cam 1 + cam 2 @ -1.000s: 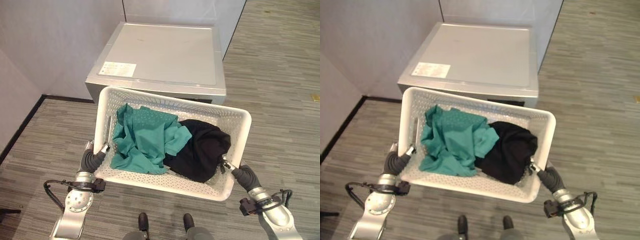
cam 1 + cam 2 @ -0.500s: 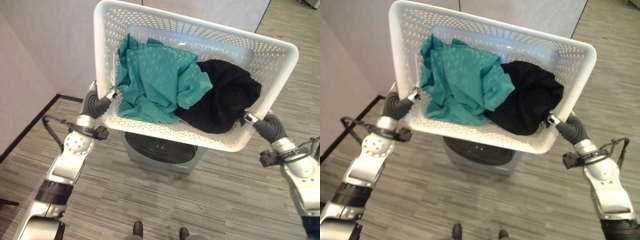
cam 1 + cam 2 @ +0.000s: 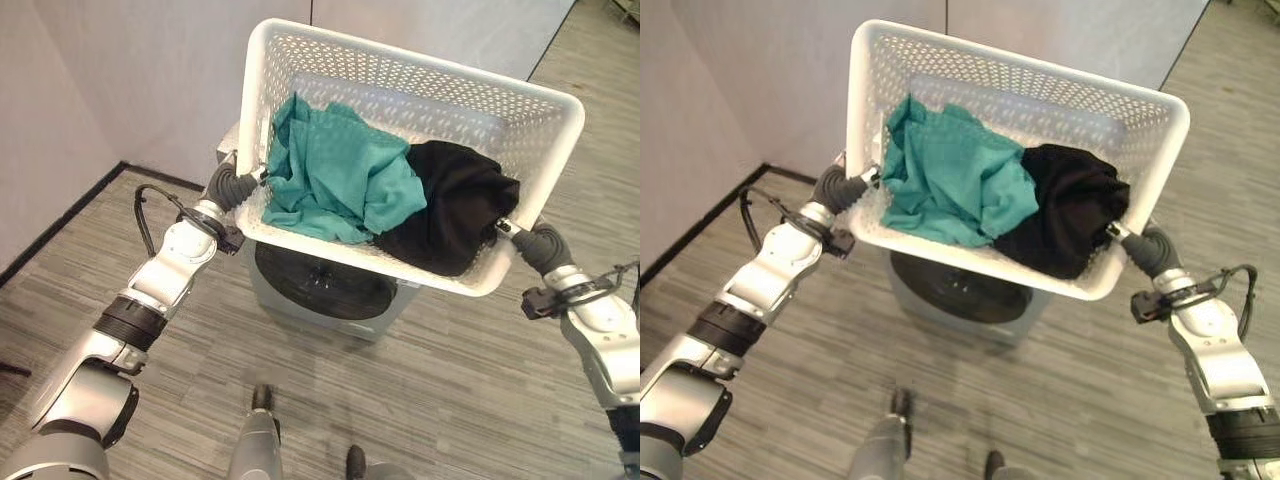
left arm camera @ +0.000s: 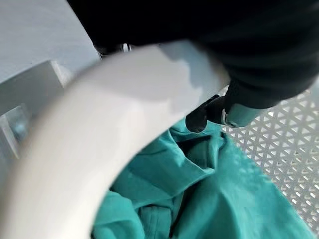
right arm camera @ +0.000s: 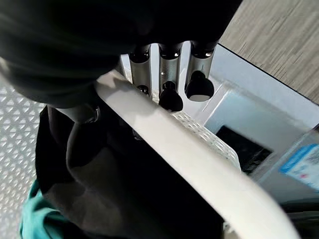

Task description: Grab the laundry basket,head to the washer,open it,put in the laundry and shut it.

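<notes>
I'm gripping the white laundry basket [image 3: 420, 120] with the left hand [image 3: 232, 186] and right hand [image 3: 532, 245] curled round its end rims, holding it above the washer [image 3: 320, 290], teal cloth [image 3: 340, 180] and black garment [image 3: 455, 205] lying inside. If it tilts further, I'm risking spilled laundry. Grey plank floor [image 3: 470, 390] is surrounding the washer, wall [image 3: 130, 80] behind.

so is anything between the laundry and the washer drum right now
Yes. The washer's round door looks shut, and the basket with the teal cloth and black cloth is held above it. Left hand and right hand both grip the rim, so neither is free to open it.
</notes>
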